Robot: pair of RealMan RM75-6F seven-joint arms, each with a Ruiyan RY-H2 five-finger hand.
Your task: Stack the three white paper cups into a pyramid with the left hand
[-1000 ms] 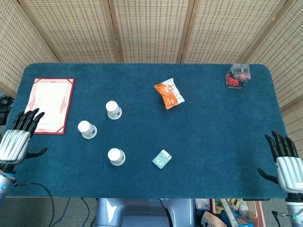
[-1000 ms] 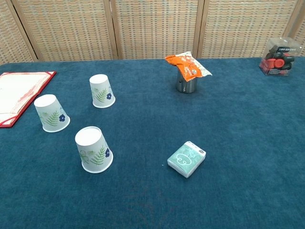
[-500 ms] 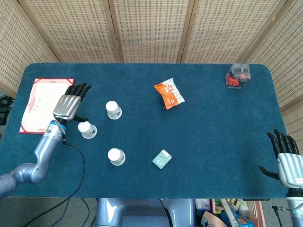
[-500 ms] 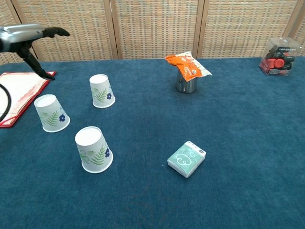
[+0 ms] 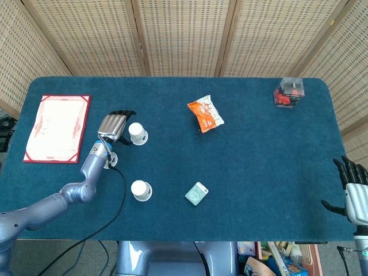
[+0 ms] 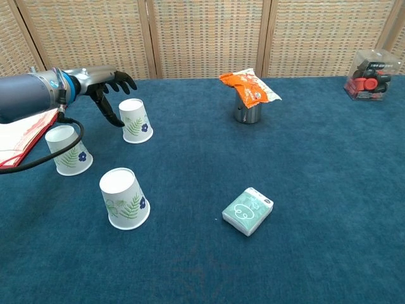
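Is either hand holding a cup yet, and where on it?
No. The left hand hovers open beside the far cup without gripping it; the right hand is open at the table's edge.

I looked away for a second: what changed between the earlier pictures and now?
The left hand swept in from the table's left edge to hover open beside the far paper cup, gripping nothing. The right hand shifted slightly to the right. All three cups, the snack bag and the card pack stayed put.

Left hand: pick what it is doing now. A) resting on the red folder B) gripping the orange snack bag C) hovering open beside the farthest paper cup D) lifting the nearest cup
C: the left hand hangs with its fingers spread next to the farthest paper cup, holding nothing.
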